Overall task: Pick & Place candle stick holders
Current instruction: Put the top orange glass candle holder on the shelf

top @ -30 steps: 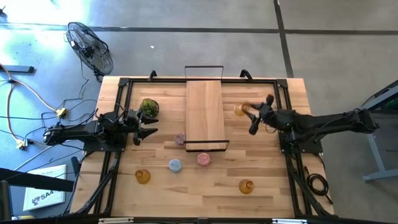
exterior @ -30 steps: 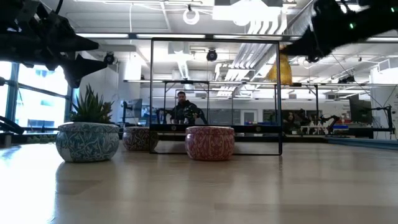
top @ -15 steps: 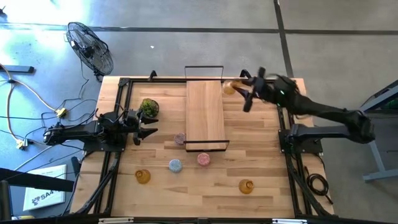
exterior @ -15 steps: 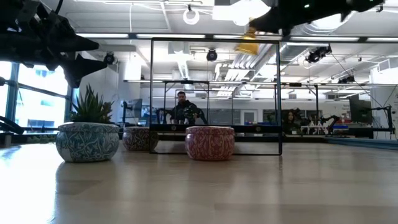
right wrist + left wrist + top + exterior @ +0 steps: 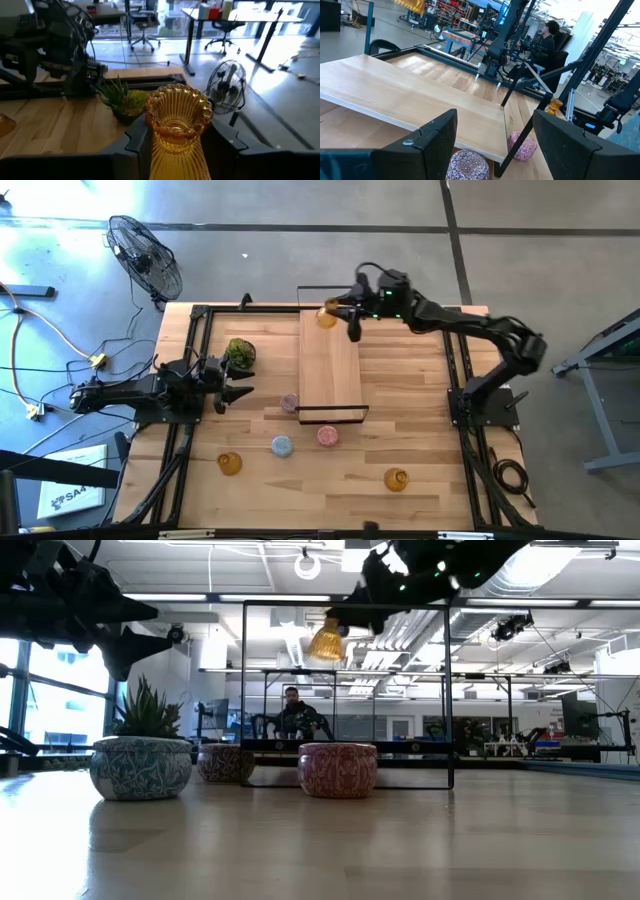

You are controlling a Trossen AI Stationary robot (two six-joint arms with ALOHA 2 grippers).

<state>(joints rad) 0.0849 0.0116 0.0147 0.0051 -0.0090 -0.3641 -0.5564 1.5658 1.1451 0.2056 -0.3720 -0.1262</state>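
Our right gripper (image 5: 345,313) is clamped on an amber holder (image 5: 327,316), fingers pressed to either side of its ribbed body in the right wrist view. Over the last second we have swung it from the table's right side, past the far right corner of the raised wooden shelf (image 5: 330,370), to a point above the shelf's far end, about midway across its width. It hangs well clear of the board, so the carry looks nearly done and we judge that lowering and release come next.

Our left gripper (image 5: 236,391) has not moved; it waits open near the table's left edge, beside the potted plant (image 5: 239,353).

Five holders remain on the table: two pink (image 5: 290,403) (image 5: 327,436) and the blue one (image 5: 282,446) by the shelf's near end, two amber (image 5: 229,464) (image 5: 396,479) toward the near edge.
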